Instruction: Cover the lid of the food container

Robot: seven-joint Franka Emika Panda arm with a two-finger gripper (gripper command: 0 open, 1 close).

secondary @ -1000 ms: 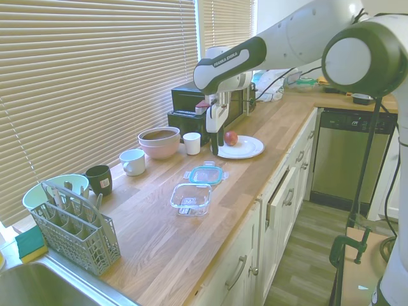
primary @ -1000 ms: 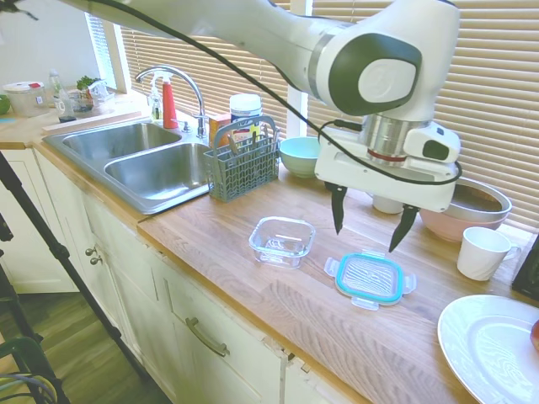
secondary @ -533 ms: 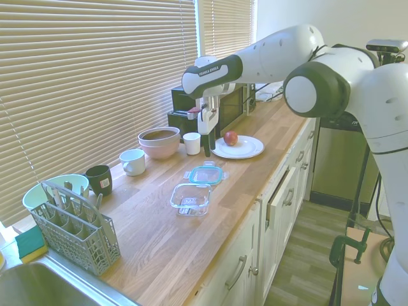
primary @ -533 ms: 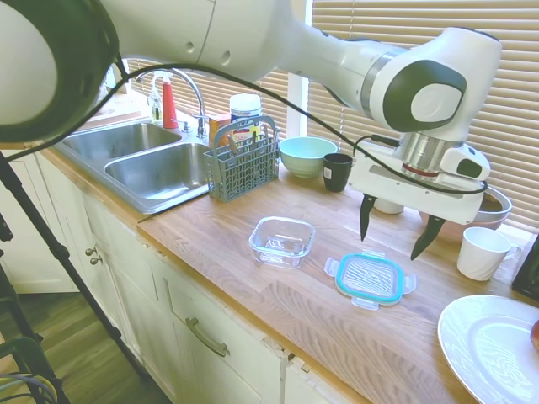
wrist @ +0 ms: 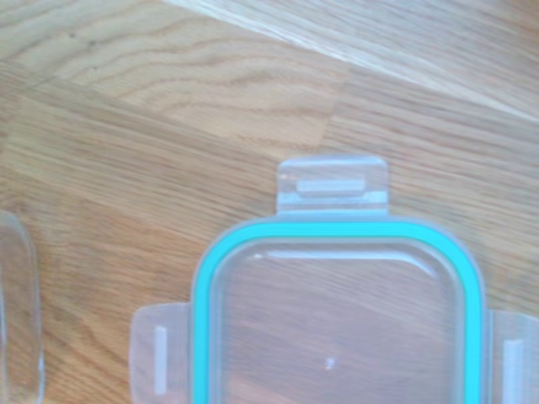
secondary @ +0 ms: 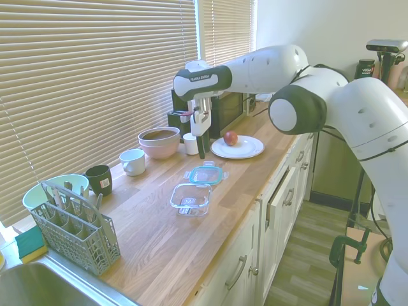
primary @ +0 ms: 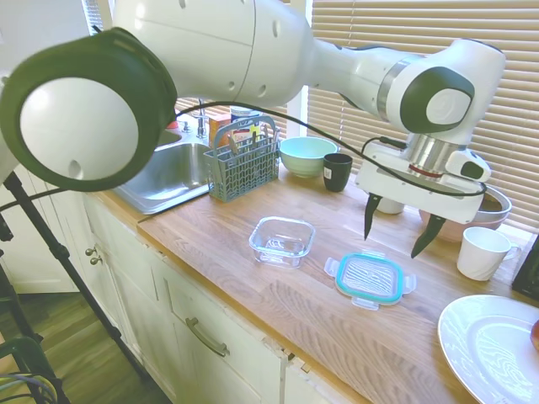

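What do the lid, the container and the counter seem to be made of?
The lid: probably clear plastic with a teal seal; thin flexible-looking snap tabs, wood grain visible through it in the wrist view.
The container: clear and glossy with thick walls, likely glass, though hard plastic is possible.
The counter: wood, matte, with visible grain and plank seams.

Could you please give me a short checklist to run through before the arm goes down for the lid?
1. Hand open and empty: ok, its fingers stand spread with nothing between them.
2. Hand over the lid: ok roughly; it hangs above the lid's far edge, and the wrist view shows the lid only partly in frame.
3. Lid free to lift: ok, it lies flat on the counter with nothing on it.
4. Food container ready: ok, it sits upright, empty and uncovered beside the lid, apart from it.
5. Nearby things clear of the descent: cannot tell for the white mug, which stands close behind the hand.
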